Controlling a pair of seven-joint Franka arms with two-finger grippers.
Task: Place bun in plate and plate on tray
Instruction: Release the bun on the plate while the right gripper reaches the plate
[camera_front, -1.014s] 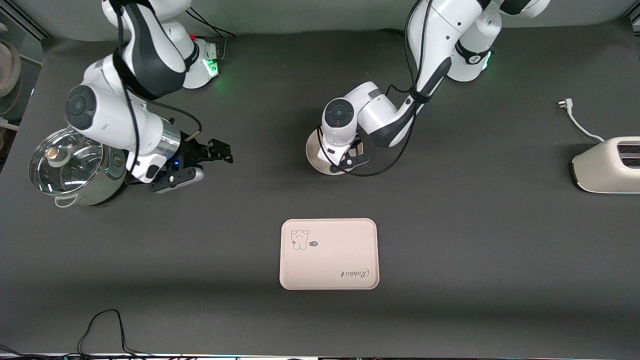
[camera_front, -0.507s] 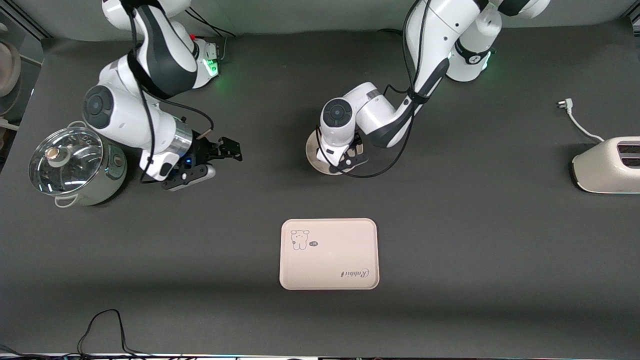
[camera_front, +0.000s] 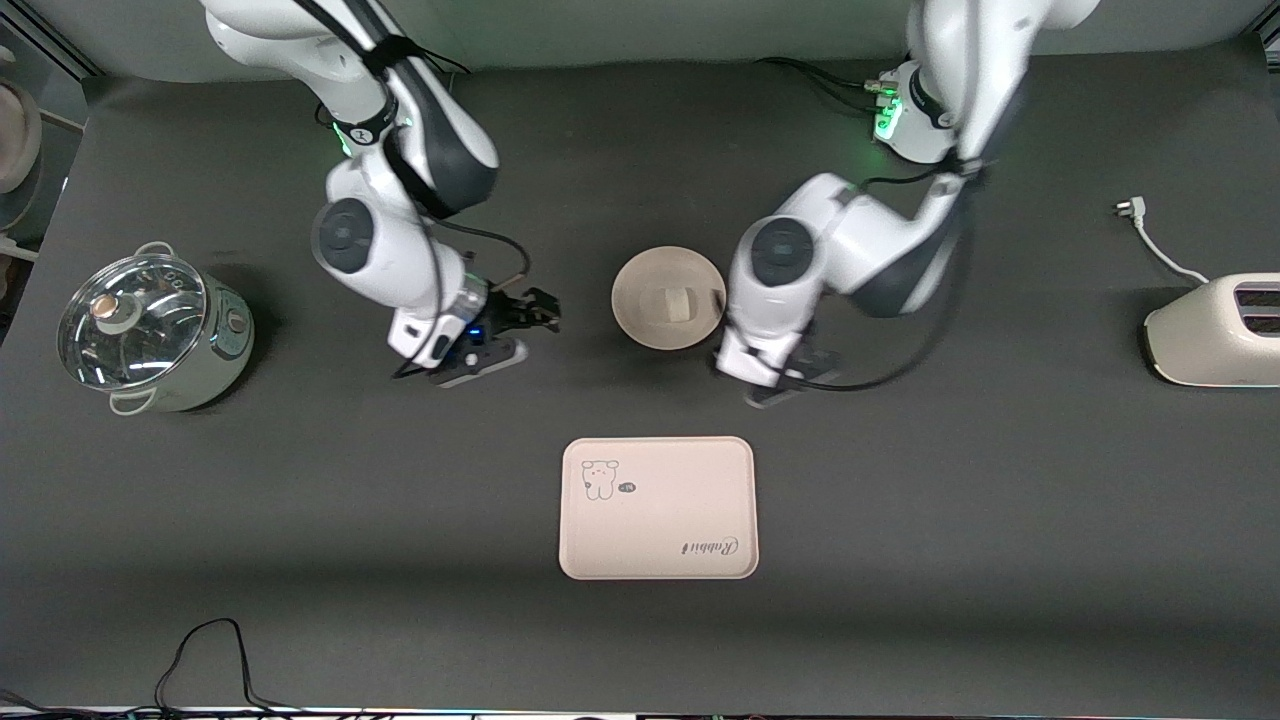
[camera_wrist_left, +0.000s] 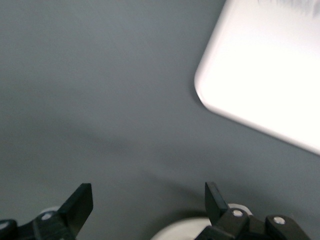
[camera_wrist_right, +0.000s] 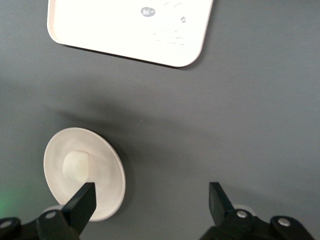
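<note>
The round cream plate (camera_front: 640, 275) sits mid-table with the small off-white bun (camera_front: 672, 303) lying in it. Both also show in the right wrist view, plate (camera_wrist_right: 107, 185) and bun (camera_wrist_right: 77, 166). The pinkish tray (camera_front: 658, 507) with the bear drawing lies nearer the front camera than the plate, with nothing on it. It shows in the right wrist view (camera_wrist_right: 115, 25) and one corner in the left wrist view (camera_wrist_left: 265, 65). My right gripper (camera_front: 540, 312) is open beside the plate, on the right arm's side (camera_wrist_right: 150, 205). My left gripper (camera_front: 795, 385) is open and empty (camera_wrist_left: 148, 202), raised beside the plate toward the tray.
A steel pot with a glass lid (camera_front: 150, 330) stands at the right arm's end of the table. A cream toaster (camera_front: 1215, 330) and its plug cord (camera_front: 1150, 235) lie at the left arm's end. A black cable (camera_front: 210, 650) lies at the front edge.
The left gripper has left the plate and moved toward the tray, uncovering the bun in the plate. The right gripper has swung from beside the pot to beside the plate.
</note>
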